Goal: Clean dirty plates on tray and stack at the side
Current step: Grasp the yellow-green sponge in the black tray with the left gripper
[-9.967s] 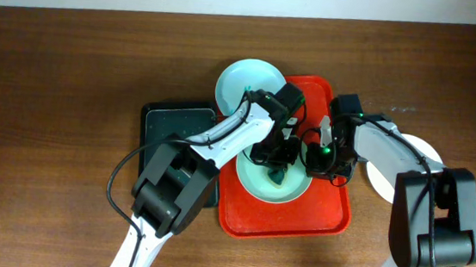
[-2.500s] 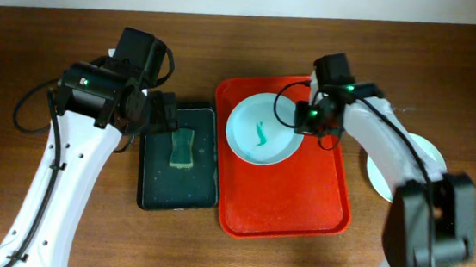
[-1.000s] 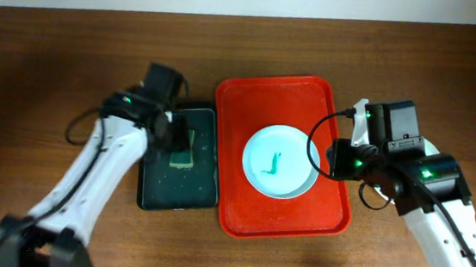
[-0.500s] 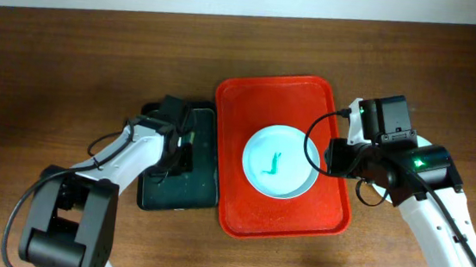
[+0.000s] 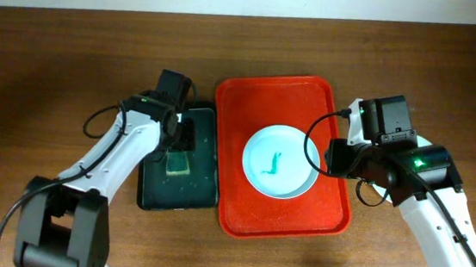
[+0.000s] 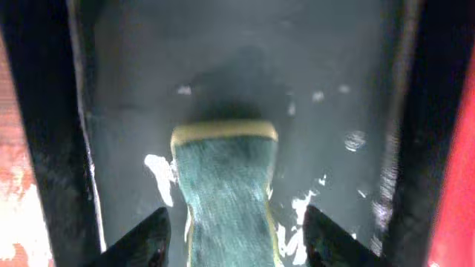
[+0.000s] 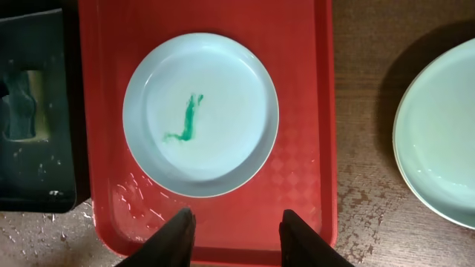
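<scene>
One pale-mint plate [image 5: 280,162] [image 7: 200,115] with a teal smear in its centre lies in the red tray [image 5: 239,220] [image 7: 304,193]. A second plate [image 7: 445,148] rests on the table right of the tray, with no smear showing on the part in view. My left gripper [image 5: 181,141] [image 6: 234,241] is open over the black tray, its fingertips either side of the green sponge [image 5: 179,163] [image 6: 226,193], with a gap on both sides. By the tray's right rim hovers my right gripper [image 5: 335,157] [image 7: 239,237], open and holding nothing.
The black tray [image 5: 151,191] [image 6: 223,59] lies directly left of the red tray, wet with white foam specks. Brown wooden table [image 5: 54,65] surrounds both trays. My right arm overhangs the plate lying on the table.
The left arm has shifted over the black tray and the sponge, hidden under the gripper half a second ago, shows again lying flat. The right arm has risen, and it and the smeared plate now stay still.
</scene>
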Action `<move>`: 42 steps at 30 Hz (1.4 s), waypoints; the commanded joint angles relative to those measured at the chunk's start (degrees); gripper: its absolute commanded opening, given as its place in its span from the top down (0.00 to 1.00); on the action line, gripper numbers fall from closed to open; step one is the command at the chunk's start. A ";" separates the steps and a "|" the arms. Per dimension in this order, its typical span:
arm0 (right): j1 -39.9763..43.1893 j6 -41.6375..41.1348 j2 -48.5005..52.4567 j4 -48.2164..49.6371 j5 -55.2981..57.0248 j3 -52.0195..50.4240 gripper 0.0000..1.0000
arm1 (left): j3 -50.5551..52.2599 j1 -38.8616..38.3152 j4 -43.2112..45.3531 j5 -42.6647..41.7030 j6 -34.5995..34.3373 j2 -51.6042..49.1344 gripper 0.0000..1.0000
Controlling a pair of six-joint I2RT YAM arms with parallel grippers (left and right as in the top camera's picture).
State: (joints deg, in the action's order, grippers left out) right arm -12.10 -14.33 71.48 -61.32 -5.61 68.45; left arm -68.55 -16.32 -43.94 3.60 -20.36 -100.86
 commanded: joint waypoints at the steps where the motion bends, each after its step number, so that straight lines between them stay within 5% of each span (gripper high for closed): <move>1: 0.15 0.57 0.15 -0.04 0.07 0.35 0.61 | 3.85 0.20 4.31 4.90 0.74 -5.33 0.49; 3: 0.15 0.57 0.15 -0.04 0.04 0.35 0.61 | 4.02 0.20 5.05 4.66 0.72 -8.11 0.67; 5: 0.15 0.57 0.15 -0.04 0.04 0.35 0.61 | 4.00 0.20 5.09 3.43 0.76 -9.97 0.97; 6: 0.15 0.57 0.15 -0.07 0.04 0.35 0.60 | 4.00 0.22 4.94 3.06 0.74 -10.03 1.00; 11: 0.15 0.57 0.15 -0.11 0.04 0.35 0.61 | -3.23 0.20 -3.04 2.73 0.74 -8.13 1.00; 12: 0.15 0.57 0.15 -0.11 0.04 0.35 0.61 | -4.81 0.20 -4.87 2.60 0.74 -7.74 0.92; 15: 0.15 0.57 0.15 -0.35 0.07 0.35 0.61 | -9.22 0.20 -10.88 1.92 0.74 -7.19 0.46; 17: 0.15 0.59 0.15 -0.52 0.07 0.35 0.61 | -9.97 0.20 -13.29 1.40 0.72 -7.19 0.35; 19: 0.15 0.59 0.15 -0.52 0.07 0.35 0.61 | -9.51 0.20 -14.82 0.37 0.72 -7.23 0.36; 23: 0.17 0.59 0.15 -0.81 0.07 0.35 0.60 | -5.75 0.20 -13.68 0.26 0.72 -7.23 0.66; 26: 0.15 0.57 0.15 -1.07 0.07 0.35 0.60 | 0.28 0.20 -7.56 0.26 0.72 -7.23 0.75; 27: 0.15 0.59 0.15 -1.09 0.09 0.35 0.60 | 2.29 0.20 -5.22 0.24 0.72 -7.23 0.82; 28: 0.17 0.57 0.15 -1.09 0.09 0.35 0.60 | 3.91 0.20 -3.43 0.24 0.72 -7.23 0.99; 36: 1.09 -7.78 0.24 -0.87 6.25 0.35 0.60 | -3.67 0.22 -11.52 0.28 0.98 -5.03 1.00; 42: 6.58 -4.33 3.32 -1.49 0.37 0.35 0.60 | -17.42 -0.46 -20.63 0.28 1.01 -1.09 1.00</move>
State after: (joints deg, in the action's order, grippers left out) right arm -8.47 -20.60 72.31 -62.74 -1.78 68.47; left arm -77.47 -16.47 -62.08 4.29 -19.46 -106.80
